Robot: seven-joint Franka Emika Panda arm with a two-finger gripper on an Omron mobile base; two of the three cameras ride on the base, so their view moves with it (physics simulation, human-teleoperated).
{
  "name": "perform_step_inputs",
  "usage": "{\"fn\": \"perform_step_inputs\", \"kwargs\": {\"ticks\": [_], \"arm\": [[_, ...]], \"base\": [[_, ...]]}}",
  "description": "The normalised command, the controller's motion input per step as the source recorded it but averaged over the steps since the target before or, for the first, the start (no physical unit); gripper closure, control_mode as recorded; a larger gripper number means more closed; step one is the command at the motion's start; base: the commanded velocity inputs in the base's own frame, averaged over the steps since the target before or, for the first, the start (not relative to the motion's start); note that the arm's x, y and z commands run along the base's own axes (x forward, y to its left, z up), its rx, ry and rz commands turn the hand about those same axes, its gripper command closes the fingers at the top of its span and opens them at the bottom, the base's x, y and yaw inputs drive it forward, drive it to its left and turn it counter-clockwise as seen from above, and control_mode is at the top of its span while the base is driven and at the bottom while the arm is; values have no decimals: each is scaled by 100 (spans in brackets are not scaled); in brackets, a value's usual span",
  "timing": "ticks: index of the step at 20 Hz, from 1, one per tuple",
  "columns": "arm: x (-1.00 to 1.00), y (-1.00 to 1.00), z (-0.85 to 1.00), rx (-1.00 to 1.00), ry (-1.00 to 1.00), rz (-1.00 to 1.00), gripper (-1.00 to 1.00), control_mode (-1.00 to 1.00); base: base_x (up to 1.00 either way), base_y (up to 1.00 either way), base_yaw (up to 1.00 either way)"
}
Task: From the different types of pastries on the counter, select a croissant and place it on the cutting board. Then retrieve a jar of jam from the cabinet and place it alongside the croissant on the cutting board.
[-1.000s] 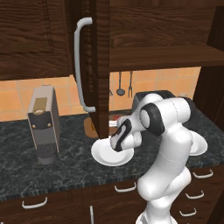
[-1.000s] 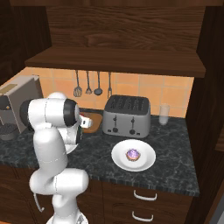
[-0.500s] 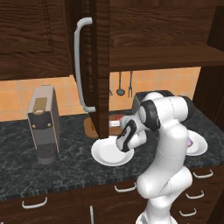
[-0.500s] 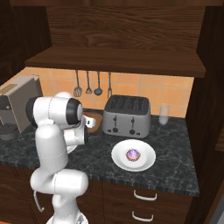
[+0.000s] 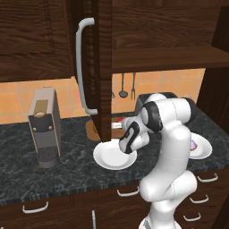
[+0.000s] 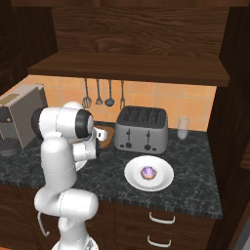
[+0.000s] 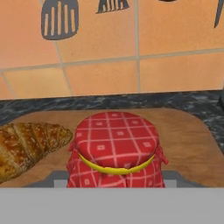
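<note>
The jar of jam (image 7: 114,144), with a red checked cloth top and a yellow band, is right in front of the hand. My gripper (image 7: 116,177) is shut on its sides. The jar is over the tan cutting board (image 7: 183,140); I cannot tell whether it rests on it. To the jar's left on the same board lies the golden-brown croissant (image 7: 26,146). In the left base view the gripper (image 5: 121,130) reaches past the open cabinet door (image 5: 100,67) to the board (image 5: 91,130). The cupcake (image 6: 148,173) sits on a white plate (image 6: 163,181).
An empty white plate (image 5: 112,157) lies under my forearm. A coffee machine (image 5: 44,127) stands at the left, and a toaster (image 6: 141,129) and a glass (image 6: 183,128) at the right. Utensils (image 7: 59,17) hang on the tiled wall behind the board.
My hand has eased a little further toward the back of the counter with the jar in it. Nothing else has moved.
</note>
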Motion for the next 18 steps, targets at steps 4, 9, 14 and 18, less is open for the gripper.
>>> {"fn": "perform_step_inputs", "kwargs": {"ticks": [4,9,14,18], "arm": [[0,0,-1,0,0,0,-100,-100],[0,0,0,0,0,0,-100,-100],[-10,-6,13,0,-3,-1,-100,-100],[-25,-9,31,0,-8,-5,-100,-100]], "base": [[0,0,0],[0,0,0],[0,0,0],[0,0,0]]}}
